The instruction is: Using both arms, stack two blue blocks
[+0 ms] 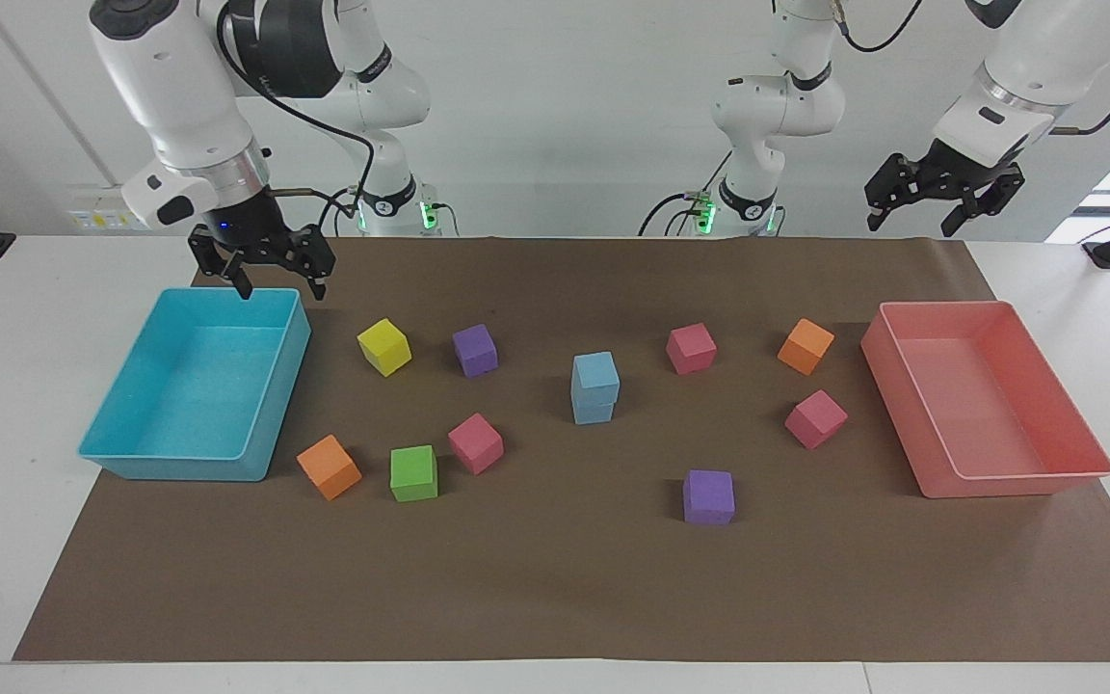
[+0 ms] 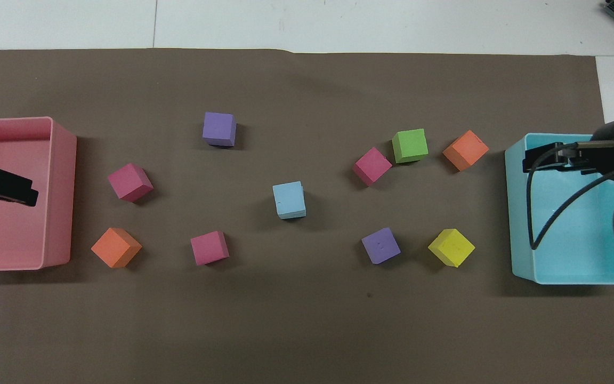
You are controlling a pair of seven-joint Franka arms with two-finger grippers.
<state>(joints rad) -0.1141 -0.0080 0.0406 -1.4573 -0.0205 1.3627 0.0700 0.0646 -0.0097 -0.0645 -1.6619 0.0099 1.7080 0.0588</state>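
The right tool (image 1: 262,262) hangs raised over the cyan tray (image 1: 131,453), above the tray's edge nearest the table's middle, at the right arm's end of the table (image 1: 555,598). Its fingers are spread and hold nothing. In the overhead view only part of this tool (image 2: 557,158) shows, so its height above the tray is read from the facing view alone. The left tool (image 1: 940,188) hangs high over the left arm's end of the table, above the pink tray (image 1: 1085,453); its fingers are also spread and empty.

The two blue blocks (image 1: 595,387) stand stacked near the middle of the table, one squarely on the other, touching; from overhead the stack (image 2: 289,200) appears as a single cube. A yellow cube (image 1: 383,346) and a purple cube (image 1: 474,349) lie between the stack and the cyan tray.
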